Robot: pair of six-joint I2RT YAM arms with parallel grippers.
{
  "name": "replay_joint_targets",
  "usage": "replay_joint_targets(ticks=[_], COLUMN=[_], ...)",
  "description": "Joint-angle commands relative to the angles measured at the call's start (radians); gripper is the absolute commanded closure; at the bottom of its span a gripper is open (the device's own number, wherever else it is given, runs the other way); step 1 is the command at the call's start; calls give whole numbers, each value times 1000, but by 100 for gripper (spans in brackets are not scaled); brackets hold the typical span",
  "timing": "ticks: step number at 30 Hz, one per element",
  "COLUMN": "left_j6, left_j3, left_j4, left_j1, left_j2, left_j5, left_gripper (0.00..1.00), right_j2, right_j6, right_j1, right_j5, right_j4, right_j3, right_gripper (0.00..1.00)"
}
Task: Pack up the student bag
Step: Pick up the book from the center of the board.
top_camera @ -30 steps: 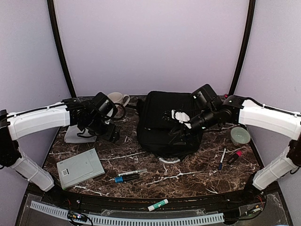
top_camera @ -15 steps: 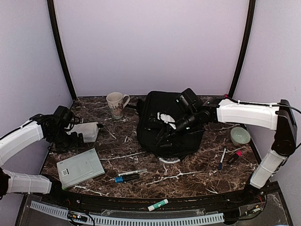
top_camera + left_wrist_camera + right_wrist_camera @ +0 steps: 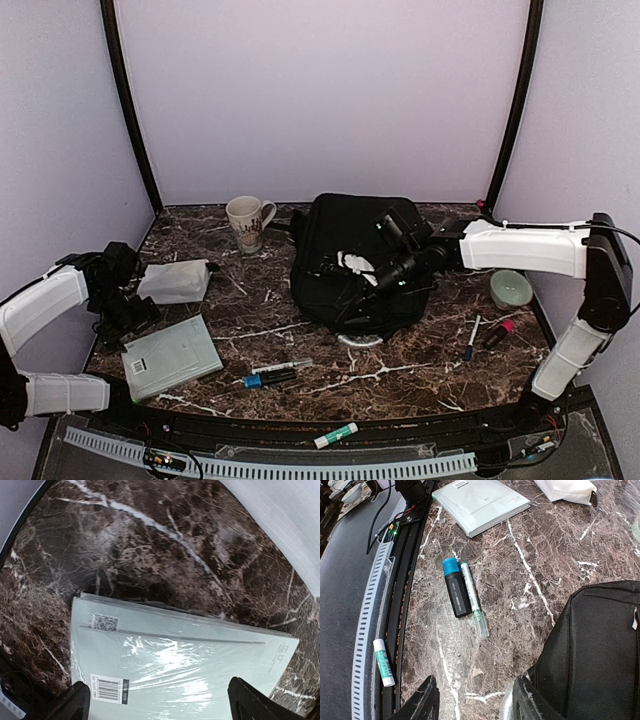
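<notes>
The black student bag (image 3: pixel 345 250) lies flat at the middle of the table, its grey loop handle (image 3: pixel 360 340) at the near edge. My right gripper (image 3: pixel 352 296) hovers over the bag's near part, open and empty. In the right wrist view the right gripper (image 3: pixel 475 702) stands above bare table, with the bag (image 3: pixel 600 650) at its right. My left gripper (image 3: pixel 128 315) is at the far left, open and empty, just above a pale green wrapped book (image 3: pixel 170 357). The book (image 3: pixel 175 665) fills the left wrist view under the left gripper (image 3: pixel 160 710).
A grey folded pouch (image 3: pixel 175 281) lies left of the bag and a mug (image 3: pixel 247 220) stands behind it. A blue-capped black marker (image 3: pixel 456 587) and a green pen (image 3: pixel 472 600) lie in front. A glue stick (image 3: pixel 335 435) lies on the front rail. A bowl (image 3: pixel 510 288) and pens (image 3: pixel 470 340) are at the right.
My left arm has swung back from beside the mug to the far left, over the book. The grey pouch now lies uncovered. My right gripper has moved left and nearer over the bag.
</notes>
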Motion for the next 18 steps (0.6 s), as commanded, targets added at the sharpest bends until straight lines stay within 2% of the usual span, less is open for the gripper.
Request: replay_joint_targets(ticks=[1, 8, 16, 18], left_j6=[-152, -198, -209, -208], left_j3=[-44, -87, -211, -207], left_j4=[-77, -45, 176, 178], left_j1=[26, 39, 37, 29], left_j2=[-11, -11, -22, -25], left_j5=[-64, -97, 75, 67], left_gripper=[1, 1, 1, 1], right_j2=[-41, -43, -80, -73], right_j6=[-18, -26, -30, -32], right_j1=[3, 2, 2, 3], right_j5=[-24, -19, -1, 1], right_j4=[19, 13, 10, 9], right_j3=[-15, -18, -25, -22], right_gripper=[50, 49, 48, 48])
